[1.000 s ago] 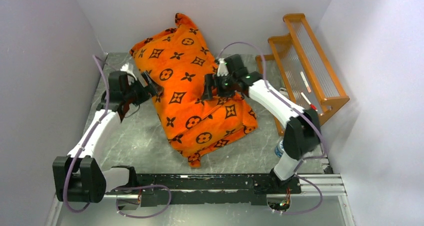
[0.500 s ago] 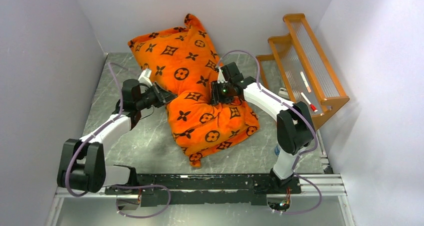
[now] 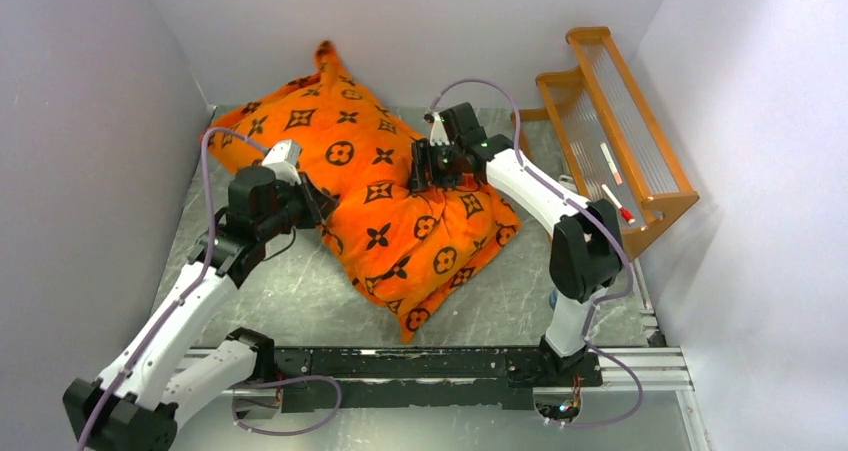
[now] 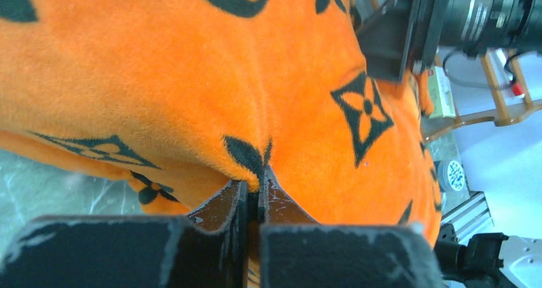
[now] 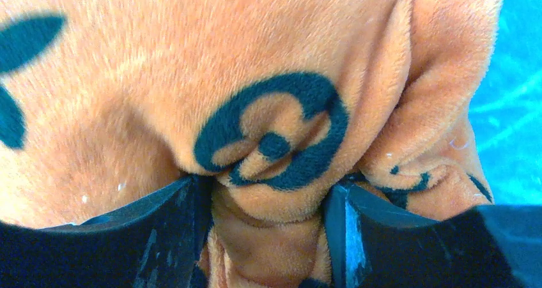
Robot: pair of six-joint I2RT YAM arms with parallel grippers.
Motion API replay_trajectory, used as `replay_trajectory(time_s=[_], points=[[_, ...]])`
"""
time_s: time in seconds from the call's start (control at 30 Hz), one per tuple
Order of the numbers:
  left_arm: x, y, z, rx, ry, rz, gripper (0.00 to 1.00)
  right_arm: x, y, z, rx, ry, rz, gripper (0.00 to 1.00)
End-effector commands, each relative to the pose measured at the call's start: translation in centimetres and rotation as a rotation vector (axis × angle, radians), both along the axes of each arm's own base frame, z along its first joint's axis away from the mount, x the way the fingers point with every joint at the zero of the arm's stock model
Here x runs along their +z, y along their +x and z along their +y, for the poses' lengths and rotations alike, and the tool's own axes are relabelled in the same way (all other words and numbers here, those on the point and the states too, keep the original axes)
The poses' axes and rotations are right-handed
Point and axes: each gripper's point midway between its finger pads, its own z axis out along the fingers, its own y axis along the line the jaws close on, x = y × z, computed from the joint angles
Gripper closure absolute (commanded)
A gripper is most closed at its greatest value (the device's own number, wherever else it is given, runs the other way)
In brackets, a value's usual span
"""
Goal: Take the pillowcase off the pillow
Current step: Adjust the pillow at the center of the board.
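Observation:
The orange pillowcase (image 3: 372, 176) with dark brown motifs lies bunched across the middle of the table, one corner standing up against the back wall. The pillow is hidden inside it; no white shows. My left gripper (image 3: 320, 203) is at the cover's left edge. In the left wrist view that gripper (image 4: 252, 189) is shut on a thin fold of the pillowcase (image 4: 192, 77). My right gripper (image 3: 432, 179) presses into the top right of the cover. In its wrist view a thick bunch of pillowcase (image 5: 192, 64) fills the gap of the right gripper (image 5: 268, 205), touching both fingers.
A wooden rack (image 3: 615, 121) stands at the back right, with small items on its slats. A small round white-lidded thing (image 3: 557, 296) sits by the right arm's base. Grey marble table (image 3: 270, 281) shows at front left. White walls enclose three sides.
The left gripper has closed on the fabric. The covered pillow has spread a little further to the left, its near corner still pointing at the rail. The left arm has stretched out.

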Motion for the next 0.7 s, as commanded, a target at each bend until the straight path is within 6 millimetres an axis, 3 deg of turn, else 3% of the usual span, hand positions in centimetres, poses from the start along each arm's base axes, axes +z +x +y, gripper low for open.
replay_trajectory(time_s=[0.0, 0.1, 0.13, 0.23, 0.33, 0.43, 0.5, 0.67], points=[[3.3, -2.9, -1.3, -0.092, -0.078, -0.103, 0.95, 1.1, 1.6, 4.9, 0.073, 0.119, 0.012, 0.36], [2.3, -3.2, -0.4, -0.043, -0.066, -0.074, 0.95, 1.0, 3.1, 4.0, 0.025, 0.023, 0.011, 0.32], [1.9, -3.1, -0.1, -0.025, -0.042, -0.062, 0.91, 1.3, 3.4, 3.5, 0.010, 0.000, -0.010, 0.30], [1.5, -2.4, 1.6, 0.045, 0.060, -0.026, 0.53, 3.4, 3.7, 1.1, -0.060, -0.078, -0.084, 0.24], [2.8, -1.9, 2.7, 0.090, 0.115, -0.045, 0.33, 6.6, 3.2, -2.1, -0.153, -0.134, -0.191, 0.14], [5.0, -1.1, 3.1, 0.101, 0.148, -0.095, 0.30, 9.1, 2.0, -5.5, -0.265, -0.157, -0.294, 0.02], [6.1, -0.4, 2.7, 0.087, 0.164, -0.102, 0.30, 10.5, 0.1, -7.0, -0.308, -0.096, -0.348, 0.00], [8.9, 1.1, -3.0, -0.076, 0.207, -0.175, 0.32, 7.6, -4.4, -10.8, -0.550, 0.057, -0.283, 0.00]])
